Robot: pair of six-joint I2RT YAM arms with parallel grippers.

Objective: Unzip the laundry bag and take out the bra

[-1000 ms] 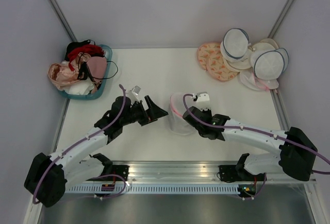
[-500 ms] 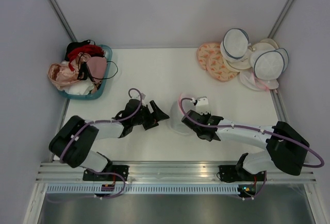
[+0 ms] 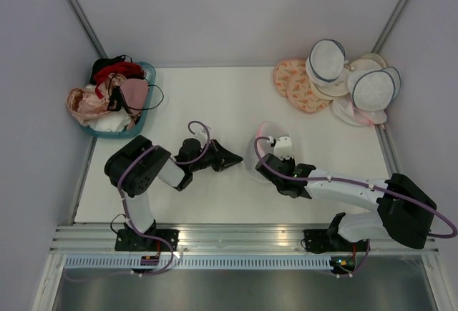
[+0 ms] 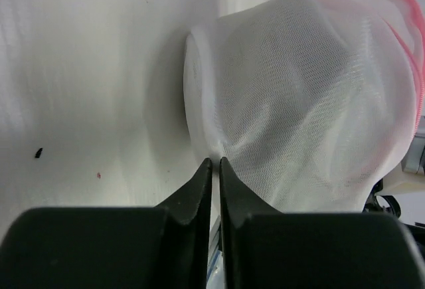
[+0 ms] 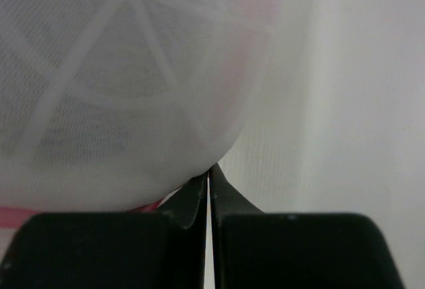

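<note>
The laundry bag point(image 3: 255, 152), white mesh with a pink rim, sits between my two grippers at the table's middle. My left gripper point(image 3: 239, 158) reaches it from the left. In the left wrist view that gripper point(image 4: 214, 161) is shut on a puckered pinch of the laundry bag's point(image 4: 299, 96) mesh. My right gripper point(image 3: 266, 158) holds the bag's right side. In the right wrist view it point(image 5: 209, 171) is shut at the edge of the laundry bag point(image 5: 119, 83), beside a strip of pink rim point(image 5: 13, 217). The bra is hidden.
A teal basket point(image 3: 114, 134) heaped with pink, red and black bras stands at the back left. A pile of round white bags point(image 3: 351, 82) and orange-patterned discs point(image 3: 293, 86) lies at the back right. Walls close both sides; a metal rail point(image 3: 229, 236) runs along the front.
My left arm folded and swung right to the bag, and its jaws went from wide open to shut on the mesh. The right gripper and bag shifted slightly right.
</note>
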